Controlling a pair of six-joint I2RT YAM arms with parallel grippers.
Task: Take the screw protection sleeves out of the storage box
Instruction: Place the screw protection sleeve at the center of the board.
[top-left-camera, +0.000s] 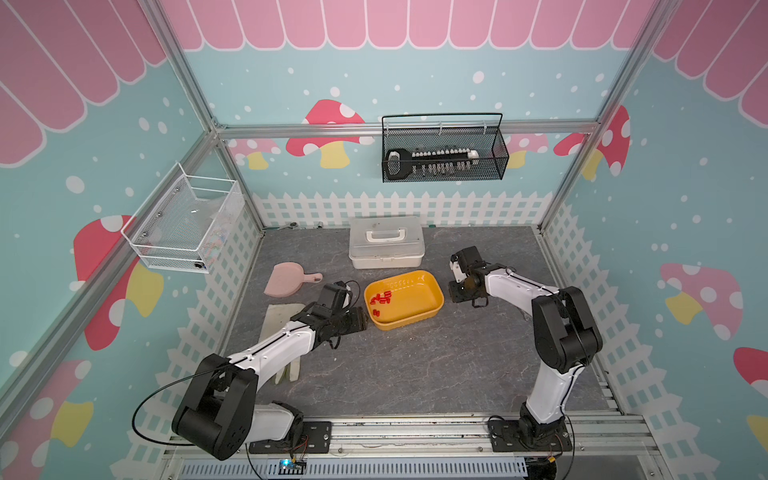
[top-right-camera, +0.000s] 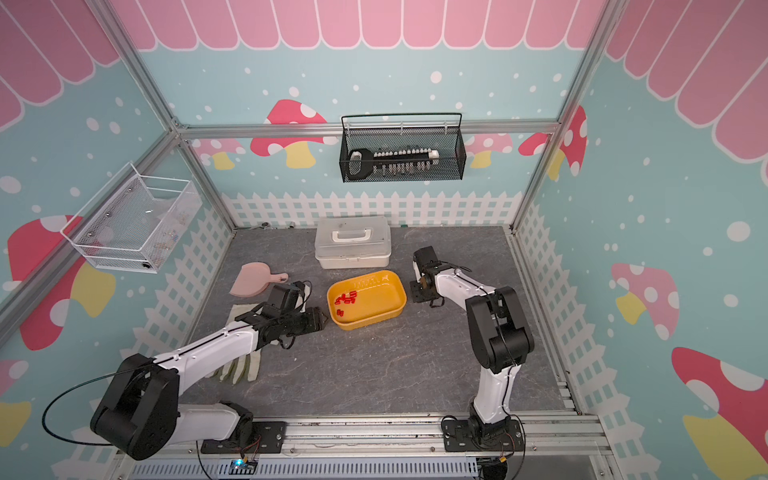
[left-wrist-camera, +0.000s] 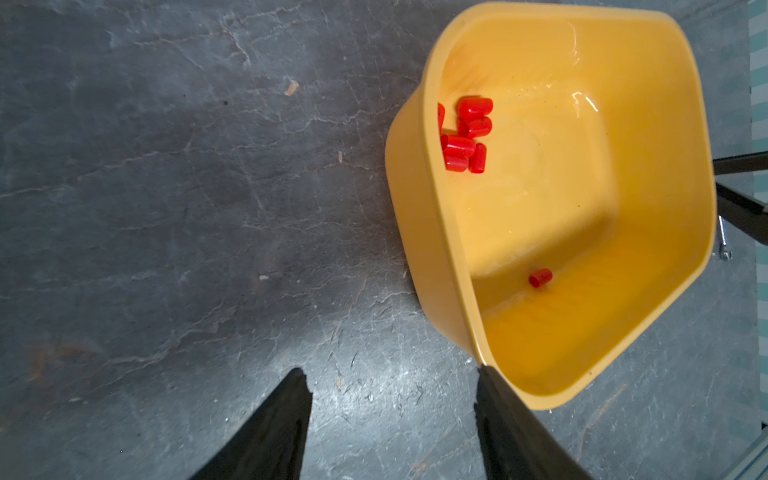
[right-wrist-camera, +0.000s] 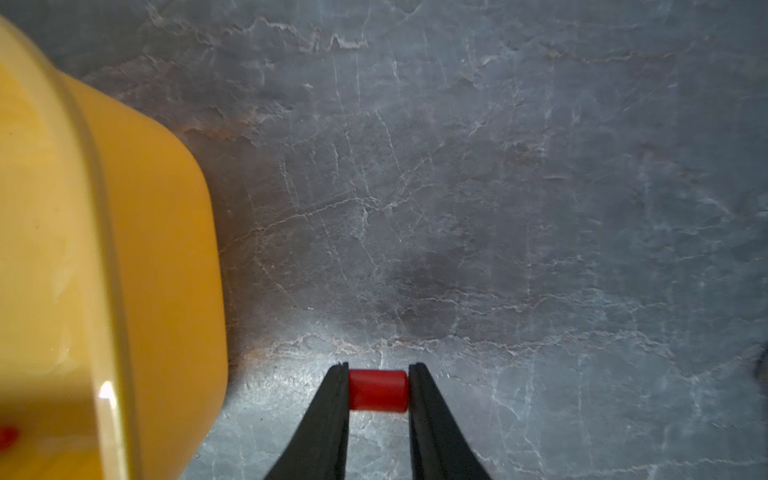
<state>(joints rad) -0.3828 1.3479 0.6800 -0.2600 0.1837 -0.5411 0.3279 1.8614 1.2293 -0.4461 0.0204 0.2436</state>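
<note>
The yellow storage box (top-left-camera: 439, 300) (top-right-camera: 402, 300) sits mid-table. Several red screw protection sleeves (top-left-camera: 383, 297) (top-right-camera: 347, 297) lie bunched at its left end. The left wrist view shows that bunch of sleeves (left-wrist-camera: 467, 133) and one lone sleeve (left-wrist-camera: 540, 277) on the box floor (left-wrist-camera: 582, 208). My left gripper (top-left-camera: 361, 322) (left-wrist-camera: 390, 370) is open and empty, low beside the box's left end, one finger close to the rim. My right gripper (top-left-camera: 456, 296) (right-wrist-camera: 379, 370) is just right of the box wall (right-wrist-camera: 158, 249), above the bare table, shut on a single sleeve (right-wrist-camera: 377, 390) held crosswise between its fingertips.
A white lidded case (top-left-camera: 386, 243) stands behind the box. A pink paddle-shaped board (top-left-camera: 286, 280) and a pale glove (top-left-camera: 282, 320) lie at the left, the glove partly under my left arm. A black mesh basket (top-left-camera: 444, 153) and a white one (top-left-camera: 187, 224) hang on the walls.
</note>
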